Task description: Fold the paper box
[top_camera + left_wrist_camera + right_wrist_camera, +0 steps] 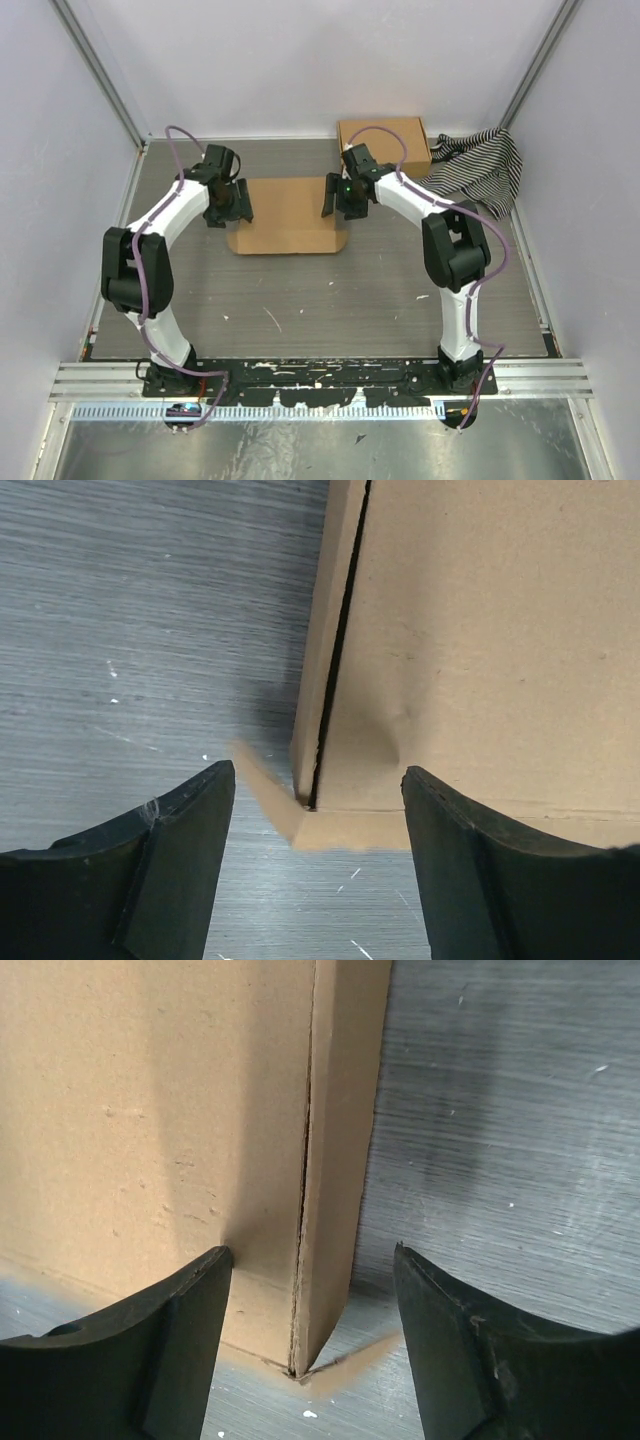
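Left gripper (317,770) stands wide, one finger over the bare table (120,630) and the other over the cardboard, so the left side wall of the paper box (480,630) lies between them, clamped by neither. Right gripper (312,1250) mirrors it: spread wide astride the box's right side wall, one finger above the brown panel, the other above the table. Whether any fingertip touches the cardboard cannot be told.

The paper box sits on the table's far half, between the two wrists, its broad panel facing up and a flap with rounded corners reaching toward the arm bases. At each side a narrow strip runs along the panel, a dark slit between them (at the left near corner a small tab pokes out over the table, blurred).

Beyond the right gripper, by the back wall, stands a fully formed cardboard box (385,145), apart from the paper box. A black-and-white striped cloth (485,165) lies bunched against its right side.
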Available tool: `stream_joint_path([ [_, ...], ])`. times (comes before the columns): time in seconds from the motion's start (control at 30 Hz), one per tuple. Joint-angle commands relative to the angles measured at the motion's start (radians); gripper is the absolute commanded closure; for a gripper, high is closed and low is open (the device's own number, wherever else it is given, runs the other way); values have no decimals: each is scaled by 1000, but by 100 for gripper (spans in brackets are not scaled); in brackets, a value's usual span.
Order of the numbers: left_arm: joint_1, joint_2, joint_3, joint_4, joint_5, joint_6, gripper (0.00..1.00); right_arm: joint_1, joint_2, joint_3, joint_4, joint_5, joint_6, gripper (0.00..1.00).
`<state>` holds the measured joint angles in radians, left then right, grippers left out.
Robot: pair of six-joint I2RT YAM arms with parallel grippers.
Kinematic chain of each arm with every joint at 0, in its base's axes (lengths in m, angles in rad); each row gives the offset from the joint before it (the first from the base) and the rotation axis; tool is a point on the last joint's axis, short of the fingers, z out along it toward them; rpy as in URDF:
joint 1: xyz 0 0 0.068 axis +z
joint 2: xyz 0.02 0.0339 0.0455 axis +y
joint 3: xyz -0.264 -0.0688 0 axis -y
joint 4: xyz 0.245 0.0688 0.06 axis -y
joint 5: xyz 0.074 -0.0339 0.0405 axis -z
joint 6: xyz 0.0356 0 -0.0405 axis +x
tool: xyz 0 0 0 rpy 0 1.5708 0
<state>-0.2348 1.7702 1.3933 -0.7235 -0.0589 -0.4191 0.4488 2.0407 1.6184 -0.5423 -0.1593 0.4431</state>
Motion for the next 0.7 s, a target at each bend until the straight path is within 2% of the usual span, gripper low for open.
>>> stream_joint_path([
  [0.0, 0, 30, -6, 53, 64, 2, 27, 6, 0, 29, -1, -65, -2, 31],
  [0.13, 2, 16, -74, 104, 93, -21, 29, 7, -1, 8, 7, -50, -6, 33],
  [0.3, 2, -37, -88, 72, 82, -16, 27, 5, -46, 15, 0, 6, -16, 32],
  [0.5, 20, -143, -61, -48, -4, -7, 21, 2, -160, 58, -33, 82, -37, 23],
  [0.57, 36, -178, -59, -94, -10, -11, 19, 1, -208, 64, -49, 63, -36, 12],
  [0.67, 43, -230, -99, -130, 4, -7, 14, 1, -249, 52, -121, 20, -14, 6],
])
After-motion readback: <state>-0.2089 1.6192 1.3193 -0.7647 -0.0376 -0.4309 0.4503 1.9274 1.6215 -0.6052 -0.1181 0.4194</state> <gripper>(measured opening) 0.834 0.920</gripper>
